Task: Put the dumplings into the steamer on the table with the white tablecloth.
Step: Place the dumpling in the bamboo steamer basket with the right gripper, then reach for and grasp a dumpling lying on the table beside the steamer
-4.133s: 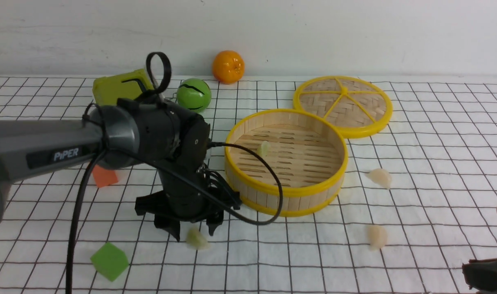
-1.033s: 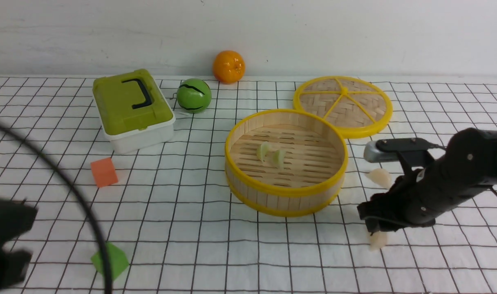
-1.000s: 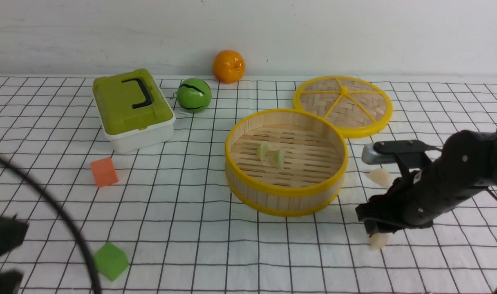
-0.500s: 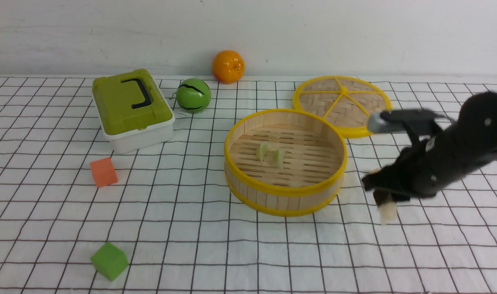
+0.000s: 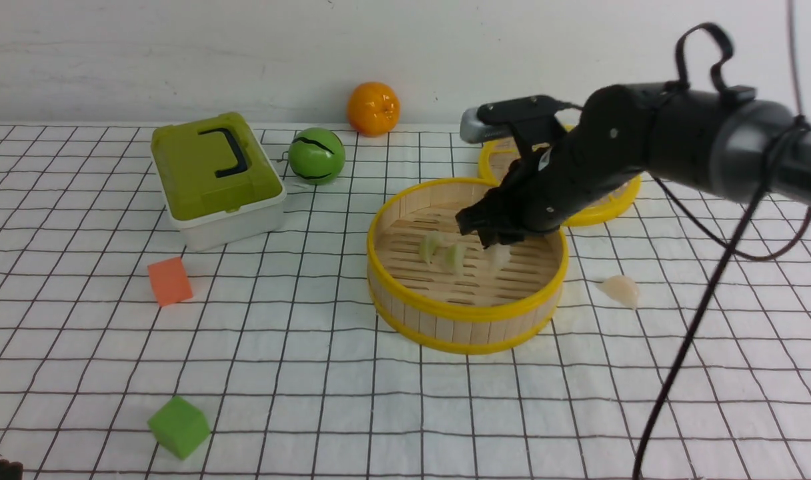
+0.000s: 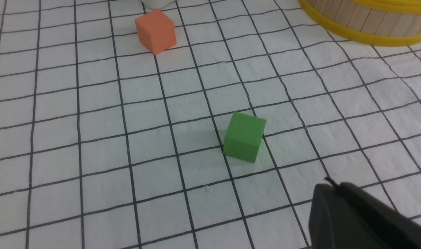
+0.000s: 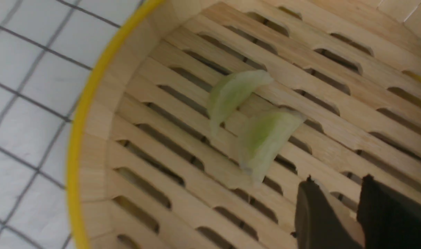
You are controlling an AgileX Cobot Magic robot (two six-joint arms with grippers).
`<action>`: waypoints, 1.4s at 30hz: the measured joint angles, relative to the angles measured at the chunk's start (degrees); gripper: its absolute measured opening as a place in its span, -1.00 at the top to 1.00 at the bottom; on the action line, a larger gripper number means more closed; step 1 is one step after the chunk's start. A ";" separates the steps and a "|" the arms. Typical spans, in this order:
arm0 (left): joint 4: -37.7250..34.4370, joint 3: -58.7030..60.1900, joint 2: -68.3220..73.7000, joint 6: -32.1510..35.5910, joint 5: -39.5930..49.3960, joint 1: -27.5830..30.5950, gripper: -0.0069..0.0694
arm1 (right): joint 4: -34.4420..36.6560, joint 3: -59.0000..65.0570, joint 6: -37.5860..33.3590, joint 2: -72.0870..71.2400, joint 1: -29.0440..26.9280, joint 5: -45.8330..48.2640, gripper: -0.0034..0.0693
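Note:
The steamer stands on the white grid table. Two greenish dumplings lie side by side on its slatted floor, and they also show in the right wrist view. My right gripper hangs inside the steamer, shut on a whitish dumpling that sits just right of the green pair. Another whitish dumpling lies on the cloth right of the steamer. My left gripper is shut and empty, high over the cloth at the front left, near the green cube.
The woven lid lies behind the steamer, partly hidden by my right arm. A green-lidded box, a green ball and an orange stand at the back left. An orange cube and a green cube lie front left.
My right gripper lifted the whitish dumpling off the cloth at the front right and carried it left, over the rim and into the steamer. The left arm drew back out of the front view.

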 joint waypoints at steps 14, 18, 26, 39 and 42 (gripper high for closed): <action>0.08 2.41 0.00 -0.14 -3.00 0.00 0.85 | -2.69 -3.73 0.00 6.48 -0.06 -3.50 0.29; 0.13 2.48 0.00 -0.14 -3.80 0.00 0.85 | -4.13 -4.58 0.00 5.74 -0.06 -2.40 0.02; 0.08 2.48 0.00 -0.15 -4.72 0.00 0.84 | -16.91 -5.16 0.42 -4.39 -1.80 8.40 -0.17; 0.27 2.48 0.00 -0.15 -5.00 0.00 0.83 | 1.28 -1.79 -12.67 3.21 -17.18 11.54 -0.17; 0.28 2.48 0.00 -0.15 -5.00 0.00 0.82 | 5.65 -1.85 -17.09 5.43 -17.74 10.35 -0.15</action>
